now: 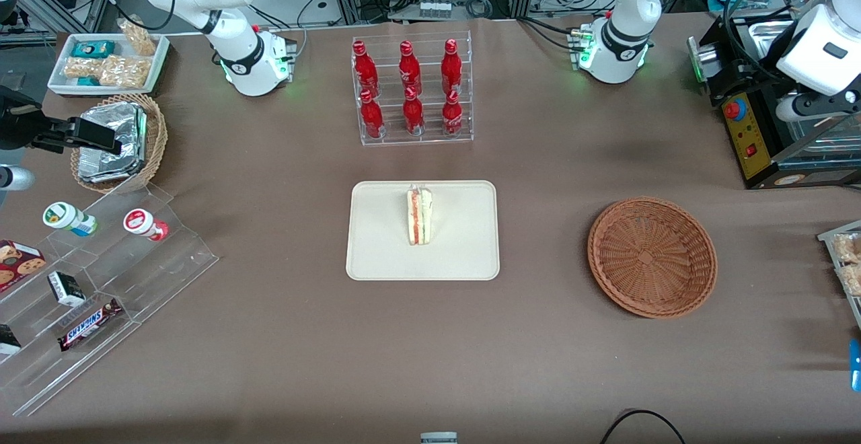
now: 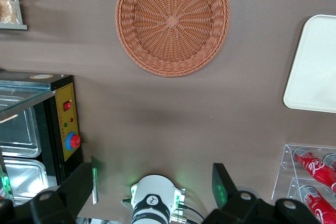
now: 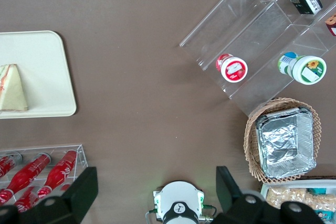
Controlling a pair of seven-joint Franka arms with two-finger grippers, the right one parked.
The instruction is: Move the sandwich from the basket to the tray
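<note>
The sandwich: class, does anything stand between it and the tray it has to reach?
No. The sandwich already stands on the tray, and the basket holds nothing. The gripper is open, raised above the table near the working arm's base, holding nothing, with only bare table between basket and tray.

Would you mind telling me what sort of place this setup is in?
Probably a robotics lab staged as a snack counter: arm bases bolted to a brown table, cables along its edge, racks of red bottles. The gripper is open, high above the table.
</note>
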